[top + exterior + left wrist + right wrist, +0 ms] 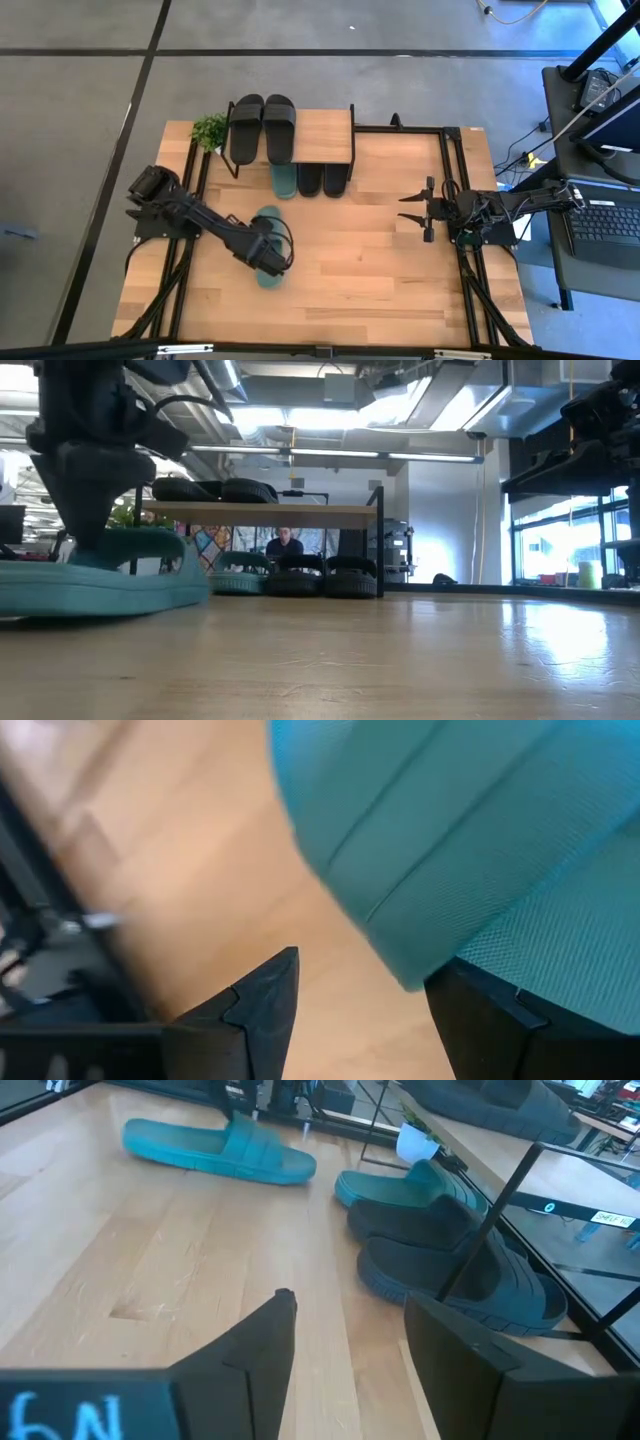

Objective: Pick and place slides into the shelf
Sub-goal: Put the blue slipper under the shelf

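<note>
A teal slide (270, 278) lies sole-down on the wooden table at the left; it also shows in the low view (90, 585). My left gripper (365, 995) points steeply down over its strap (450, 840), fingers open on either side of the strap's edge. The shelf (320, 135) stands at the far middle. Two black slides (262, 128) lie on its top board. Under it, on the table, sit a second teal slide (400, 1190) and two black slides (460, 1270). My right gripper (408, 211) waits open at the right, nothing between its fingers. My left gripper comes at the teal slide from above. One finger (500, 1020) stands at the strap's edge (425, 975), the other (265, 1000) over bare table beside it. I cannot tell whether a finger touches the strap. The slide lies flat on the table.
A small potted plant (210, 130) stands by the shelf's left end. Black metal rails (455, 160) run along the table's left and right sides. Bare tabletop (360, 270) lies between the two arms. A desk with a laptop (605, 220) stands off to the right.
</note>
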### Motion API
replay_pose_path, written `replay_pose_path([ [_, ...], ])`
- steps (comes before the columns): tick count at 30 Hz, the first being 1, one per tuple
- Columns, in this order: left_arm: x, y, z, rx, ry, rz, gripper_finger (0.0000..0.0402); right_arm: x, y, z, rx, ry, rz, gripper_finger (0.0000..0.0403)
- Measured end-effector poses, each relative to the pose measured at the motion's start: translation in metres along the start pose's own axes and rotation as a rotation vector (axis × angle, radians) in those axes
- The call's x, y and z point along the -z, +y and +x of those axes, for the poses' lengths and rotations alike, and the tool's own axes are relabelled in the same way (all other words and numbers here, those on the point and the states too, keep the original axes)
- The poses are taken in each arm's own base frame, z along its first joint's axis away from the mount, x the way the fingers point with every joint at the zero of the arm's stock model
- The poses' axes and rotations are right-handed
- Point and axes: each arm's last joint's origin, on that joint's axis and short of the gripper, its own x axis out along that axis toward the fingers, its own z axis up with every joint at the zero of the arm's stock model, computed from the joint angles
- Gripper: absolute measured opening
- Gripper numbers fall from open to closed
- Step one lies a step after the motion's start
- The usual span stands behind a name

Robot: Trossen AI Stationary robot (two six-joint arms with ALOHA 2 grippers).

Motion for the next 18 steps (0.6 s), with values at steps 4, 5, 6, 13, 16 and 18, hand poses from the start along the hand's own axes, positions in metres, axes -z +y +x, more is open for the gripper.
replay_pose_path([
  [4, -0.0056, 0.0055, 0.0014, -0.051, -0.019, -0.002, 0.0204, 0.0, 0.0, 0.0, 0.0, 0.0, 0.0, 0.0188],
  [5, -0.0067, 0.0059, 0.0016, -0.056, -0.026, -0.002, 0.0204, 0.0001, 0.0, 0.0, 0.0, 0.001, -0.001, 0.0188],
  [6, -0.0078, 0.0062, 0.0019, -0.058, -0.032, -0.005, 0.0204, 0.0001, 0.0, 0.0, 0.0, 0.001, -0.001, 0.0188],
  [13, -0.0088, 0.0087, 0.002, -0.084, -0.044, 0.0, 0.0204, 0.0001, 0.0, 0.0, 0.0, 0.001, -0.001, 0.0188],
  [16, -0.005, 0.0088, 0.0012, -0.08, 0.014, 0.007, 0.0204, 0.0002, 0.0, 0.0, 0.0, 0.002, -0.001, 0.0188],
  [18, -0.0009, 0.0099, -0.0036, -0.09, 0.066, 0.016, 0.0204, 0.0002, 0.0, 0.0, 0.0, 0.002, 0.001, 0.0188],
])
